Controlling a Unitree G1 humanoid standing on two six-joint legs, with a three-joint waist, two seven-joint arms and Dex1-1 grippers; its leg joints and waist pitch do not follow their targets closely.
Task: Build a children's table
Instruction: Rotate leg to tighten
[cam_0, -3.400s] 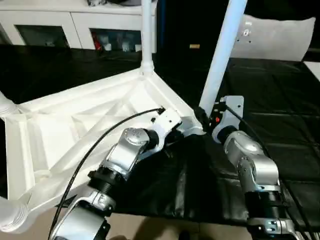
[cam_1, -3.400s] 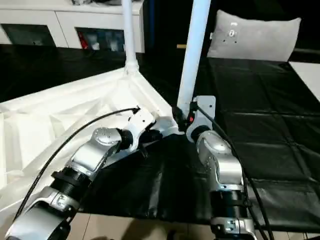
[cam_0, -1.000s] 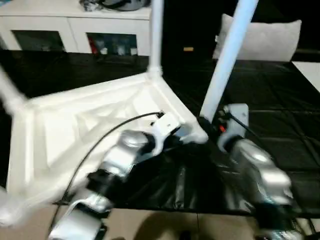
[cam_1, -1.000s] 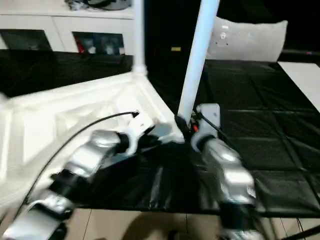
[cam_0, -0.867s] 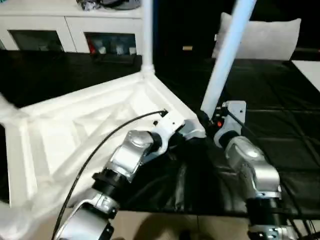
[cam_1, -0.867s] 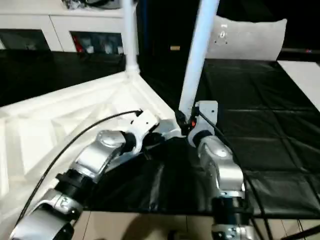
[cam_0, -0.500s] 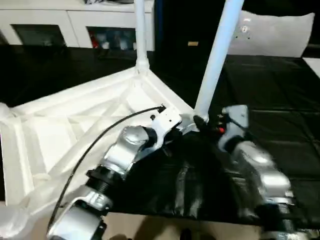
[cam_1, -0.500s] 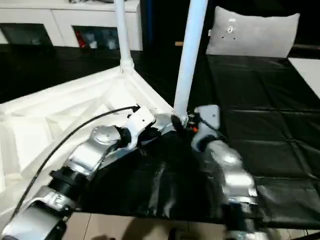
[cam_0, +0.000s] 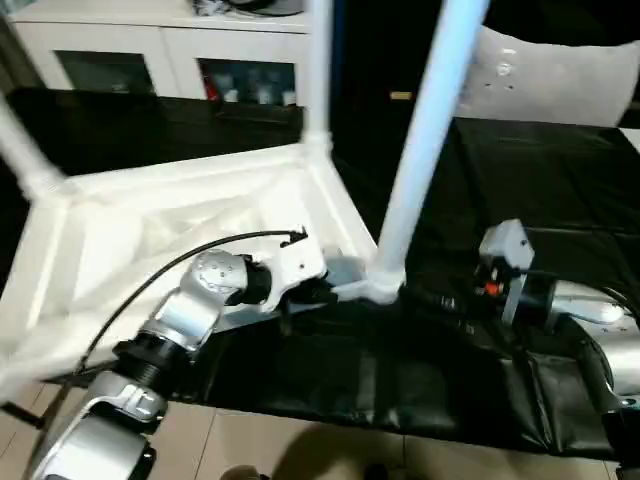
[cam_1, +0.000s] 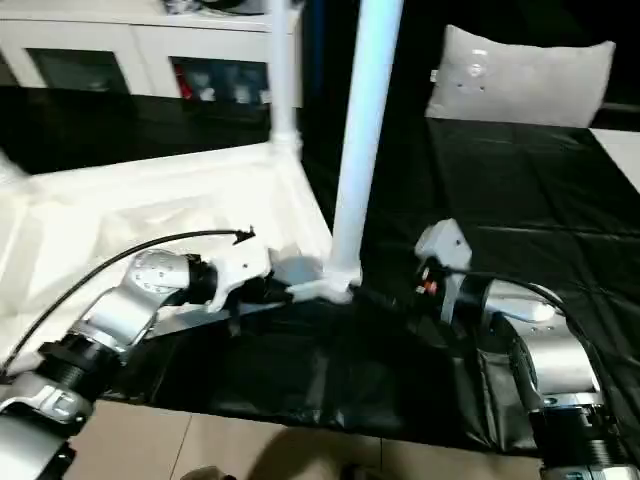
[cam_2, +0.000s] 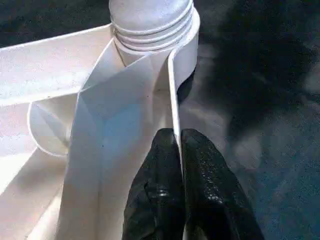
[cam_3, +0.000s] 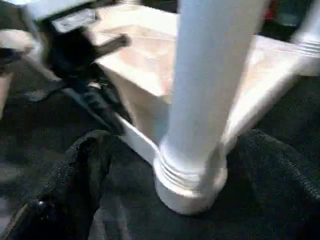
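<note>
Table top (cam_0: 180, 225), white and ribbed, is seen lying upside down on the black tabletop (cam_0: 540, 200), with legs standing up from its corner sockets; the near leg (cam_1: 362, 130) is seated in the socket (cam_3: 190, 187) at the corner closest to both arms, and a far leg (cam_0: 318, 70) rises from the rear corner; the left gripper (cam_2: 177, 150) is clamped together on the thin rim wall of the top just beside that near socket; the right gripper (cam_3: 165, 150) is held low beside the base of the near leg, its fingers spread to either side and touching nothing, so far as can be judged; the step in hand appears to be the turning of the table top by its rim, with its legs already in, and it would be done well if the rim were kept firmly gripped while the top is turned, and the legs kept seated in their sockets; a white cabinet (cam_0: 150, 50) and a grey pillow (cam_1: 520, 75) are seen beyond, well apart from the work; the black cover is rucked up near the corner and could be caught; the left arm's cable (cam_0: 200, 255) lies across the top.
</note>
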